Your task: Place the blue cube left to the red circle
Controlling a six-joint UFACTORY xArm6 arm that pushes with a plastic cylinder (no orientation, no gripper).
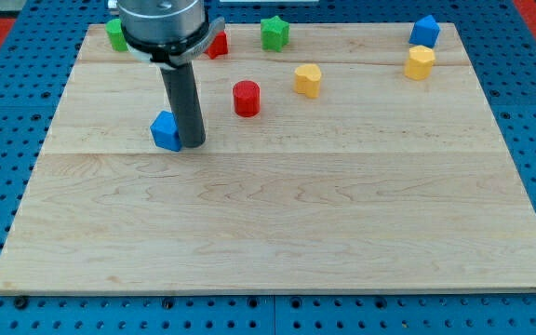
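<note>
Pale wooden board (277,223) over a blue pegboard fills my screen. I have no pincer on this arm, only the dark rod, and my tip (192,145) sits touching the right side of the blue cube (166,130). The red circle (247,98) lies up and to the view's right of them, apart. Beyond it are a yellow block (308,80), a green star (274,33), another yellow block (420,62) and a second blue block (424,30) at the top right, a green block (115,33) at the top left, and a red block (218,44) partly hidden behind the arm.

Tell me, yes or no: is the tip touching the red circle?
No, my tip stands against the blue cube, apart from the red circle toward the view's upper right.
</note>
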